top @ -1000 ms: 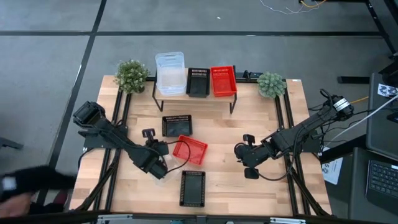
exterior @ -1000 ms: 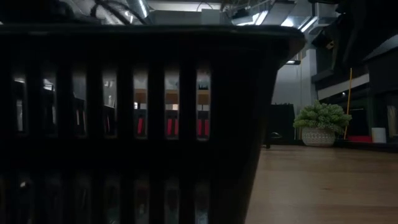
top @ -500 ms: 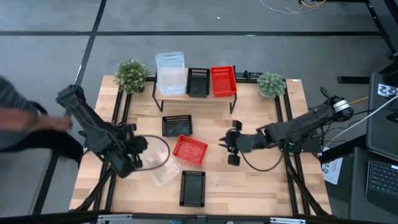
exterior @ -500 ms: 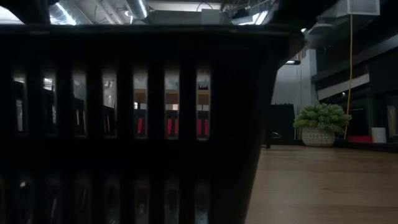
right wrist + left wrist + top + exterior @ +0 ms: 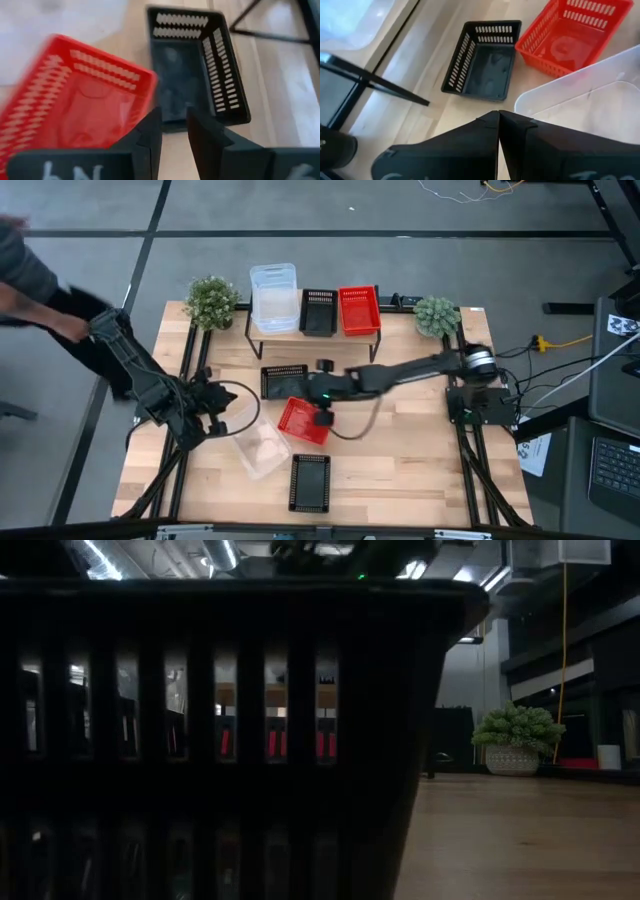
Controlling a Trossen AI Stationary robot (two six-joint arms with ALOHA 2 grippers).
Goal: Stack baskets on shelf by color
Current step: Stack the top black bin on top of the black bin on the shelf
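Red mesh plastic marks two of the baskets: one red basket (image 5: 359,310) sits on the shelf (image 5: 312,335) at its right end, and a loose red basket (image 5: 303,421) lies at an angle on the table (image 5: 400,470) near the middle. The shelf, a light-wood plank on thin black legs, stands at the table's far edge between two potted plants (image 5: 211,301). On it, left to right, are a clear stack (image 5: 274,297), a black basket (image 5: 318,311) and the red one. A second black basket (image 5: 284,381) rests on the table just in front of the shelf, beside the loose red one. A third black one (image 5: 310,482) lies near the front edge and fills most of the low view. A clear basket (image 5: 258,448) lies tilted left of centre.

The right gripper (image 5: 322,395) reaches across the table to the spot where the loose red basket and the black one meet. In its wrist view the fingers (image 5: 149,137) stand a little apart with the near rim of the black basket showing between them; I cannot tell whether they touch it.

The left gripper (image 5: 215,402) hangs over the table's left side, just beside the clear basket, its fingers pressed together on nothing.

A person (image 5: 40,290) stands off the table's left edge.
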